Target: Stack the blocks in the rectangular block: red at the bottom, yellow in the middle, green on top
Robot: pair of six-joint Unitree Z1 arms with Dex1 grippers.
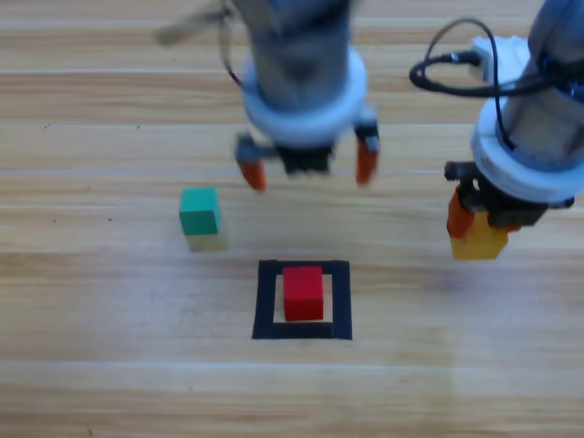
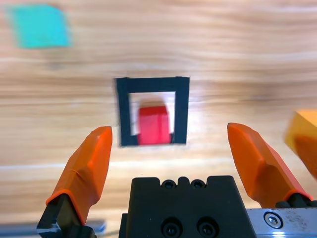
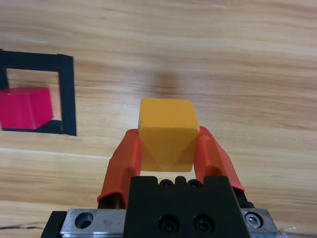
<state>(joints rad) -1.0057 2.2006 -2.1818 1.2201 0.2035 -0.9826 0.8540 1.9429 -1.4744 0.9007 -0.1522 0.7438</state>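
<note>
Red cube (image 1: 303, 292) sits inside the rectangular block (image 1: 302, 335); right gripper (image 1: 478, 235), off to its right, clamps the yellow cube (image 1: 478, 242). Left gripper (image 1: 308, 170) hangs open above-left, green cube (image 1: 199, 211) unstacked.

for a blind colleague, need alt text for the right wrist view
The right tool grips a yellow cube between its orange jaws above the wooden table. To the left, a red cube sits inside a black tape outline.

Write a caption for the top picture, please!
Right gripper carries yellow cube; red cube waits inside.
</note>
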